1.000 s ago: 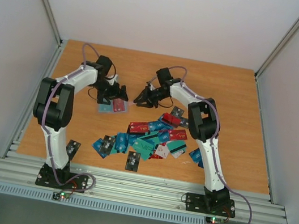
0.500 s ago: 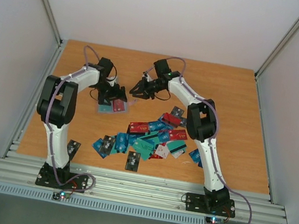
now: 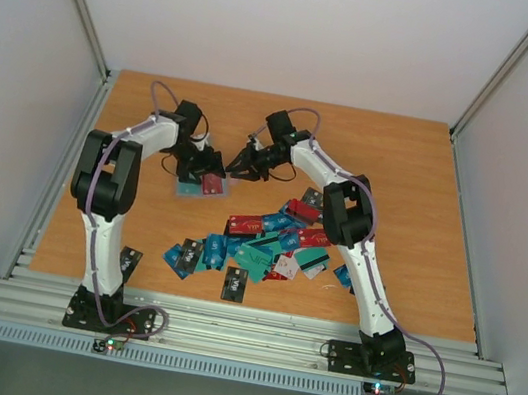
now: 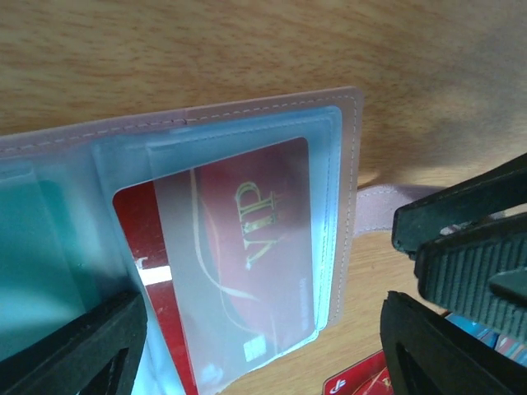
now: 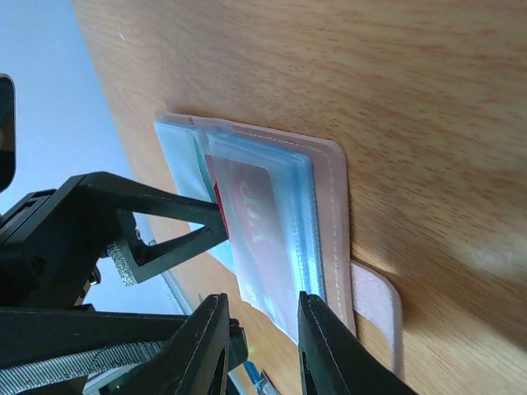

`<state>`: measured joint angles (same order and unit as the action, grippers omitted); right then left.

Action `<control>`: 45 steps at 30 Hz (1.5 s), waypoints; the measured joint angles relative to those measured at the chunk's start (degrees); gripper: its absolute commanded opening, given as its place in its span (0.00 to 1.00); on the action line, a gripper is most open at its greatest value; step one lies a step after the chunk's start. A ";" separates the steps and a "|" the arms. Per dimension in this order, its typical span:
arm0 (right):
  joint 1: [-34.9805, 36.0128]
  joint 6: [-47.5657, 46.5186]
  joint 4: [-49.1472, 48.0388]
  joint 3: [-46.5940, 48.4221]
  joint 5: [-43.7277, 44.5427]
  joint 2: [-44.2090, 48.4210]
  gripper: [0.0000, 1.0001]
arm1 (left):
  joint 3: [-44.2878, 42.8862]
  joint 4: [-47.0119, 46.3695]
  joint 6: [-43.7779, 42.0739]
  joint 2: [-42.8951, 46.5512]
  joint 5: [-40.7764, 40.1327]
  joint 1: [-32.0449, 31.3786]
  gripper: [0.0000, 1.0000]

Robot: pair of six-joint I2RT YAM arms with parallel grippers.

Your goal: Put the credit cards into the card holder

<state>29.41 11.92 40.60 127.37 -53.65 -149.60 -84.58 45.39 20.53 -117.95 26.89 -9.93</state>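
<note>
The card holder (image 3: 200, 185) is lying open on the counter (image 3: 402, 160) with a red card (image 4: 247, 247) inside, the left fingers (image 4: 74, 354) are hanging spread above, I cannot tell if the right fingers (image 5: 325, 346) are pinching anything, and a bump could be knocking the card out.

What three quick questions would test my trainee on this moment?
1. True or false: a red card sits inside a clear pocket of the card holder.
2. The left gripper, above the holder, has its jaws: A open, B shut on a card, C out of view.
3. What gold word is printed on the red card?
Key: 1 true; 2 A; 3 VIP.
</note>
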 measured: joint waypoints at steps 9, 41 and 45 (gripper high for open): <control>-0.09 -0.28 0.90 0.09 0.22 -0.57 0.24 | -2.82 1.27 -1.88 -2.38 1.49 -0.35 0.71; -3.10 -6.19 1.29 -17.14 2.16 10.49 0.25 | -3.87 2.60 -2.95 -2.27 1.62 -6.91 0.82; -3.08 -5.75 1.25 -17.22 1.36 10.82 0.25 | -3.87 3.63 -2.97 0.42 0.31 -6.91 0.84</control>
<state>26.33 6.17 41.85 110.15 -52.29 -138.78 -88.44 49.01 17.56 -117.54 27.20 -16.84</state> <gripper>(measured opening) 0.250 0.832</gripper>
